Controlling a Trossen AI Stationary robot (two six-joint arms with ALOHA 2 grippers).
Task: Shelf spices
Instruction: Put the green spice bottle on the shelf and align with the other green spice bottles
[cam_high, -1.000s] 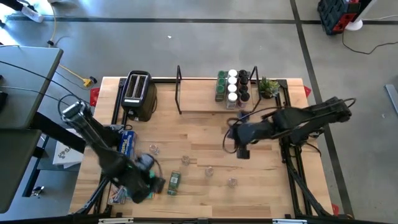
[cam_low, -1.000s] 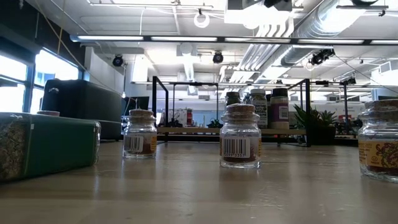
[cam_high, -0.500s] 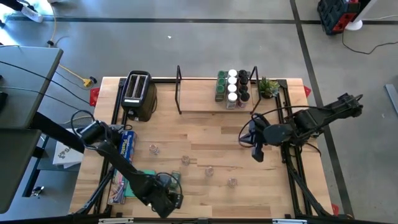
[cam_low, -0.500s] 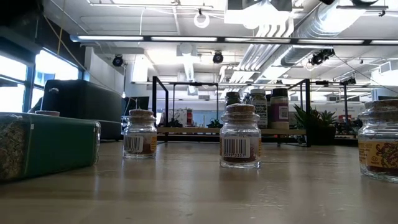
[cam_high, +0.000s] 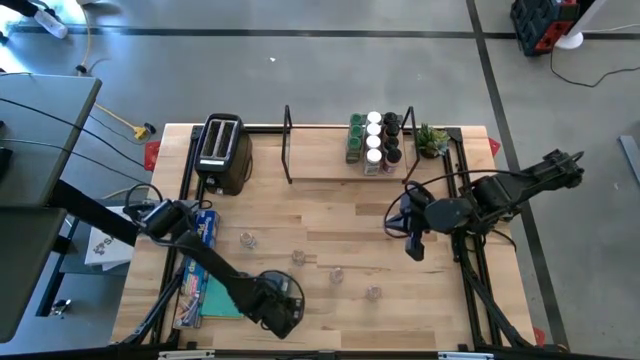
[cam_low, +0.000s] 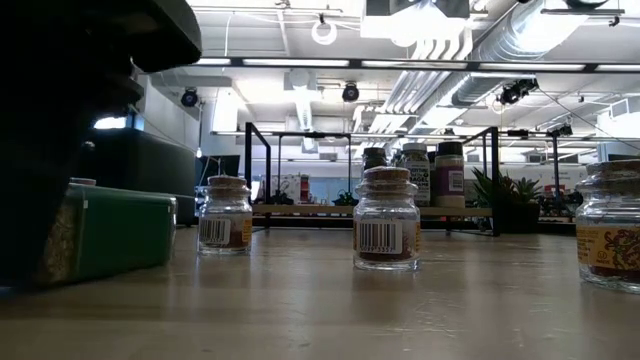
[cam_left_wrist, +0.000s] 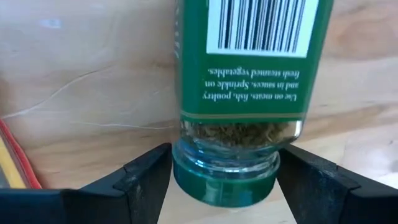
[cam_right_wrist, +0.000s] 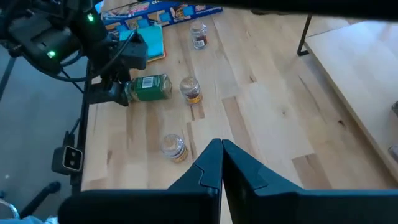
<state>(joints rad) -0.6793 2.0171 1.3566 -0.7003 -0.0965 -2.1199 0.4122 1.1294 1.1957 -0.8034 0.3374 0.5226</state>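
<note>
One green-labelled spice jar (cam_left_wrist: 249, 93) lies between the left gripper's (cam_left_wrist: 224, 177) spread fingers; four small glass jars (cam_high: 247, 240) stand nearby; right gripper (cam_right_wrist: 221, 163) pressed together.

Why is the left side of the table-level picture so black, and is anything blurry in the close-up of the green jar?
In the low view, a dark mass up close fills the left side and stands black against the bright ceiling lights; the green jar lies beside it. In the left wrist view the barcode label is sharp, while the left pincer fingers and the green lid between them are soft.
</note>
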